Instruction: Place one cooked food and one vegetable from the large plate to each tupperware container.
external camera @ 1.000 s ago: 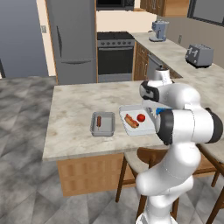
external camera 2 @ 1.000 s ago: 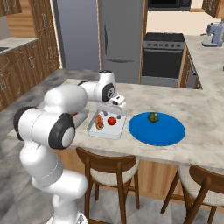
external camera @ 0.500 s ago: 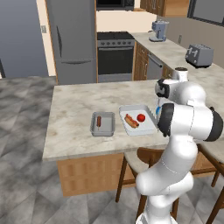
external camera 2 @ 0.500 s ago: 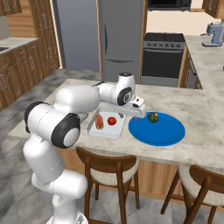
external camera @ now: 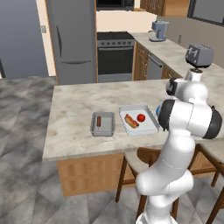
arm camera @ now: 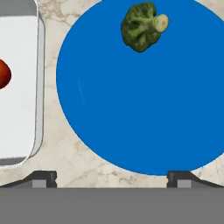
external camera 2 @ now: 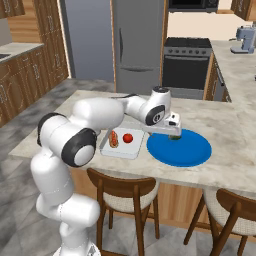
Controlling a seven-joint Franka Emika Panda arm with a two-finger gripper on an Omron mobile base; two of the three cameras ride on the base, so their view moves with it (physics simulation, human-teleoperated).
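Hand view: the gripper [arm camera: 112,177] hangs over the near part of the blue plate [arm camera: 131,113], its two dark tips standing wide apart with nothing between them — empty, evidently placed to go for the last item. That item is a broccoli floret [arm camera: 142,26], lying on the far part of the plate with its pale stem pointing away from the whitish container [arm camera: 19,131]; it is not yet between the tips.

Left base view: the whitish container [external camera: 151,127] holds the hot dog in a bun [external camera: 131,121] and the tomato [external camera: 141,117] — its pair looks complete. The grey container [external camera: 103,131], just beside it on the marble island counter [external camera: 70,118], holds only the bare sausage [external camera: 99,121]. In my judgement it lacks its vegetable, so the broccoli belongs there.
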